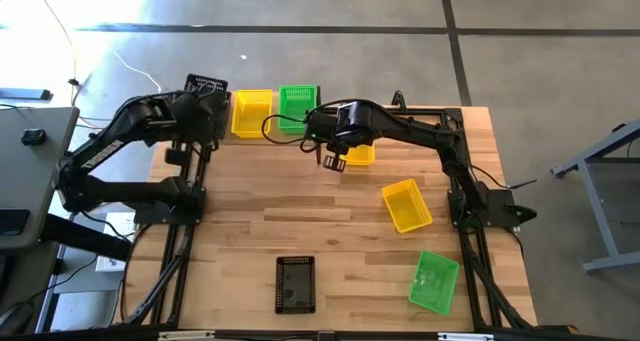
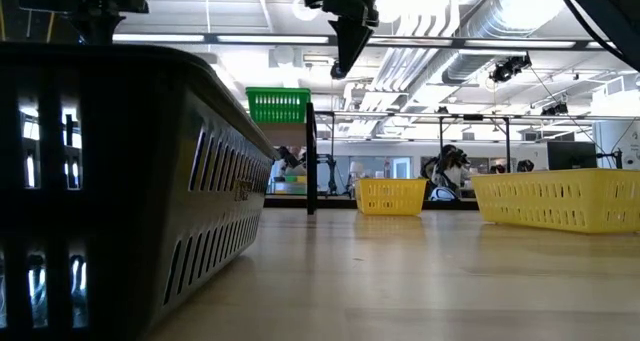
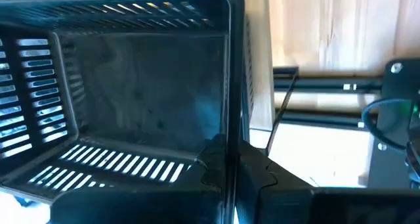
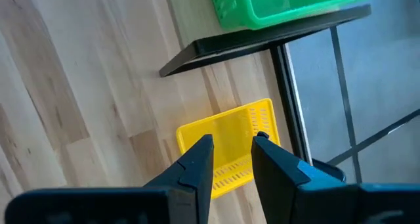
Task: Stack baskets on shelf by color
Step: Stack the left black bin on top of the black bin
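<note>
My left gripper (image 3: 233, 168) is shut on a black basket (image 1: 206, 85) at the table's far left corner, beside the shelf's left end. On the shelf (image 4: 262, 43) a yellow basket (image 1: 250, 113) and a green basket (image 1: 298, 106) rest on their bottoms. My right gripper (image 4: 233, 148) is open and hangs above a small yellow basket (image 4: 226, 142) that stands on the table beside the shelf's right end. Another yellow basket (image 1: 406, 204), a green one (image 1: 433, 281) and a black one (image 1: 295, 283) lie on the table nearer the near edge. My left gripper holds the black basket by one side wall (image 3: 230, 119), at its rim. One finger (image 3: 213, 165) is inside the basket and the other (image 3: 256, 171) outside it. The basket's open mouth faces the wrist camera. Whether its bottom rests on anything, I cannot tell.
The shelf stands on thin black legs (image 4: 289, 86) along the table's far edge. The near black basket (image 2: 120, 181) fills the low view's left side. Bare wood lies in the table's middle (image 1: 300, 206). Both arm bases stand at the table's left and right edges.
</note>
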You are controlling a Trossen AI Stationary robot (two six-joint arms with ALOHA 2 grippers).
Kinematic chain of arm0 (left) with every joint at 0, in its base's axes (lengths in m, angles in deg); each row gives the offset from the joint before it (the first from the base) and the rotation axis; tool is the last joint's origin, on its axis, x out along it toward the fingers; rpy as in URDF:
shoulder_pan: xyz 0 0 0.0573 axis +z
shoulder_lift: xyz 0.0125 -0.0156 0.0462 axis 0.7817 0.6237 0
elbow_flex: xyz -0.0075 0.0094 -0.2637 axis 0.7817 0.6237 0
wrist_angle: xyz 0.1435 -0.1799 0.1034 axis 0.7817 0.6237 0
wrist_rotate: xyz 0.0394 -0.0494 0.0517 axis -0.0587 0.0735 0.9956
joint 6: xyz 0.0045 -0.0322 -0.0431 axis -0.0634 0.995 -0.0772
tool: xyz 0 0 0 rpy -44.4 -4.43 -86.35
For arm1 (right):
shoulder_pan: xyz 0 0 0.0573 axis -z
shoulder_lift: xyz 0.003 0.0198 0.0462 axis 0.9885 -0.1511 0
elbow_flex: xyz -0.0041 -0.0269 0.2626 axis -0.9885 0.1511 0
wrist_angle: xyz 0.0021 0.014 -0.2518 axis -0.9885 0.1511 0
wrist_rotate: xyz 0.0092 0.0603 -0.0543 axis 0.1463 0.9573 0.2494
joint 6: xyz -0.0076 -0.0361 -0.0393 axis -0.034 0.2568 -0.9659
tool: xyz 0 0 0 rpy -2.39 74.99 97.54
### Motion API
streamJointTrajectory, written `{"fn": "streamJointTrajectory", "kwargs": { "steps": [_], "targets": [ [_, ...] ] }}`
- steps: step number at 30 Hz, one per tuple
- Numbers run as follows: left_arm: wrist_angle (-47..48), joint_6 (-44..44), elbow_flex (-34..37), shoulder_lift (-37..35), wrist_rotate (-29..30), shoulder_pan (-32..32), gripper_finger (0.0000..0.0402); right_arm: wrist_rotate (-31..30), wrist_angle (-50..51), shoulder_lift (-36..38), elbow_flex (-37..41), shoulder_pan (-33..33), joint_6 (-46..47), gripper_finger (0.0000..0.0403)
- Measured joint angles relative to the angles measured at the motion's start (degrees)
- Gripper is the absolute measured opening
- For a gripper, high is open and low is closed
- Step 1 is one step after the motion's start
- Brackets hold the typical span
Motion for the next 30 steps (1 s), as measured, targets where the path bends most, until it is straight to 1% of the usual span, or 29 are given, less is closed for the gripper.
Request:
{"fn": "streamJointTrajectory", "kwargs": {
  "steps": [4, 13, 17, 23, 30],
  "targets": [
    [-0.19, -0.10, 0.00, 2.15, -0.06, 1.43, 0.0000, 0.00, -0.26, 0.00, 0.00, 0.51, -0.99, 0.0090],
    [-0.29, 1.39, 0.00, 5.97, -3.04, 4.25, 0.0000, -0.11, -0.95, 0.00, 0.00, 0.63, -2.40, 0.0090],
    [-0.48, 1.41, 0.00, 7.53, -3.28, 5.28, 0.0000, -0.09, -1.17, 0.00, 0.00, 0.63, -2.65, 0.0090],
    [-1.77, 1.41, 0.00, 8.13, -6.02, 6.31, 0.0000, -0.11, -1.31, 0.00, 0.00, 0.63, -2.80, 0.0090],
    [-1.97, 1.41, 0.00, 8.15, -6.91, 7.86, 0.0000, -0.09, -1.31, 0.00, 0.00, 0.63, -2.80, 0.0090]
  ]
}}
